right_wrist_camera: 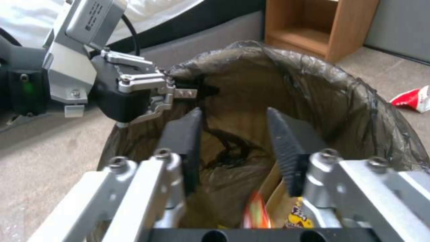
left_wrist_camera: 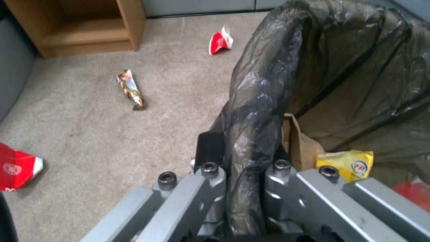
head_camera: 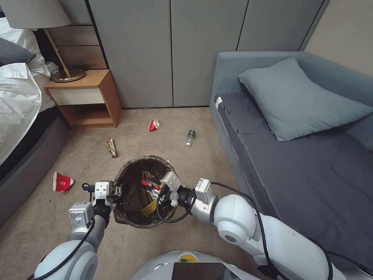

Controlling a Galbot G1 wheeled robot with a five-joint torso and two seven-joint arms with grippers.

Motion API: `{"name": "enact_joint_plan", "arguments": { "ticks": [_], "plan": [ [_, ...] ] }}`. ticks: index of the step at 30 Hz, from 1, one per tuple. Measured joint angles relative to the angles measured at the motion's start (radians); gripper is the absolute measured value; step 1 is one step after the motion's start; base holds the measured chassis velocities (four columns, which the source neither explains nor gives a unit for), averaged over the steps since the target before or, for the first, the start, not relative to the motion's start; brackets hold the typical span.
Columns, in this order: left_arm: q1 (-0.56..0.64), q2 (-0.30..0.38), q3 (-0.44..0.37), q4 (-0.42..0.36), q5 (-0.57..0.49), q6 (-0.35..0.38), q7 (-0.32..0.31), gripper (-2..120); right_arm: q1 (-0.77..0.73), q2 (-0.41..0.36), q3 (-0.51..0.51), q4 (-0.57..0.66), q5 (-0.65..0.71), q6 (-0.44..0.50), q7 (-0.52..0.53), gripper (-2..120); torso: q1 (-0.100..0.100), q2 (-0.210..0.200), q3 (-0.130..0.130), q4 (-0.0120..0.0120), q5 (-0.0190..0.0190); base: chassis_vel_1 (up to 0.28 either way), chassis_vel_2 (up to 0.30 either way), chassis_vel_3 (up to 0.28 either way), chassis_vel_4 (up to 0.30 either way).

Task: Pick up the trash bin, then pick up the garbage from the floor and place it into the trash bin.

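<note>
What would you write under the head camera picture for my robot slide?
Left gripper clamps the trash bin rim; open right gripper hovers over the litter inside.

- Wooden nightstand point(head_camera: 83, 99), upper left, bearing a brass lamp base point(head_camera: 68, 74)
- Grey sofa bed point(head_camera: 303, 163) on the right, with a grey pillow point(head_camera: 297, 99)
- White bedding point(head_camera: 15, 93) at the left edge

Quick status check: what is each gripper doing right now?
Left gripper: closed on the rim of the trash bin.
Right gripper: open, empty, over the bin's mouth.
</note>
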Motion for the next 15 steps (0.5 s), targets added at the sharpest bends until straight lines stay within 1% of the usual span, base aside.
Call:
{"name": "enact_joint_plan", "arguments": {
  "ticks": [1, 2, 3, 4, 5, 6, 7, 8, 10, 11, 13, 14, 15],
  "plan": [
    [0.0, 0.0, 0.0, 0.0, 0.0, 0.0, 0.0, 5, 0.0, 0.0, 0.0, 0.0, 0.0, 0.0, 0.0, 39, 0.0, 0.0, 0.0, 0.0, 0.0, 0.0, 0.0, 0.0, 0.0],
    [0.0, 0.0, 0.0, 0.0, 0.0, 0.0, 0.0, 5, 0.0, 0.0, 0.0, 0.0, 0.0, 0.0, 0.002, 41, 0.0, 0.0, 0.0, 0.0, 0.0, 0.0, 0.0, 0.0, 0.0],
    [0.0, -0.002, 0.0, 0.0, 0.001, 0.0, 0.001, 5, 0.0, 0.002, 0.0, -0.001, -0.004, 0.0, 0.006, 50, 0.0, 0.0, 0.0, 0.0, 0.0, 0.0, 0.0, 0.0, 0.0],
    [0.0, -0.002, 0.0, 0.0, 0.001, 0.0, 0.001, 5, 0.001, 0.003, 0.0, -0.001, -0.006, 0.0, 0.008, 54, 0.0, 0.0, 0.0, 0.0, 0.0, 0.0, 0.0, 0.0, 0.0],
    [0.0, -0.002, 0.0, 0.0, 0.001, 0.0, 0.001, 5, 0.001, 0.003, 0.0, -0.001, -0.006, 0.0, 0.008, 54, 0.0, 0.0, 0.0, 0.0, 0.0, 0.0, 0.0, 0.0, 0.0],
    [0.0, -0.002, 0.0, 0.0, 0.001, 0.001, 0.001, 5, 0.004, 0.004, 0.001, -0.001, -0.007, 0.001, 0.009, 59, 0.0, 0.0, 0.0, 0.0, 0.0, 0.0, 0.0, 0.0, 0.0],
    [0.0, -0.002, -0.001, 0.0, 0.001, 0.001, 0.002, 5, 0.007, 0.004, 0.001, -0.002, -0.007, 0.004, 0.009, 65, 0.0, 0.0, 0.0, 0.0, 0.0, 0.0, 0.0, 0.0, 0.0],
    [0.0, -0.002, -0.001, 0.0, 0.001, 0.001, 0.002, 5, 0.007, 0.004, 0.001, -0.002, -0.007, 0.004, 0.009, 65, 0.0, 0.0, 0.0, 0.0, 0.0, 0.0, 0.0, 0.0, 0.0],
    [-0.001, -0.003, -0.001, 0.0, 0.001, 0.001, 0.001, 5, 0.01, 0.004, 0.002, -0.003, -0.006, 0.017, 0.008, 76, 0.0, 0.0, 0.0, 0.0, 0.0001, 0.0, 0.0, 0.0, 0.0],
    [-0.001, -0.003, -0.001, 0.0, 0.001, 0.001, 0.001, 5, 0.01, 0.004, 0.002, -0.003, -0.006, 0.017, 0.008, 76, 0.0, 0.0, 0.0, 0.0, 0.0001, 0.0, 0.0, 0.0, 0.0],
    [0.0, -0.005, -0.001, 0.0, 0.002, 0.001, 0.001, 5, 0.011, 0.004, 0.013, -0.001, -0.006, 0.031, 0.007, 86, 0.0, 0.0, 0.0, 0.0001, 0.0001, 0.0, 0.0, 0.0, 0.0],
    [0.0, -0.005, -0.001, 0.0, 0.002, 0.001, 0.001, 5, 0.011, 0.004, 0.013, -0.001, -0.006, 0.031, 0.007, 86, 0.0, 0.0, 0.0, 0.0001, 0.0001, 0.0, 0.0, 0.0, 0.0],
    [0.0, -0.006, -0.002, 0.0, 0.002, 0.001, 0.001, 5, 0.009, 0.004, 0.025, 0.001, -0.006, 0.041, 0.007, 91, 0.0, 0.0, 0.0, 0.0001, 0.0001, 0.0, 0.0, 0.0, 0.0]
  ]
}}
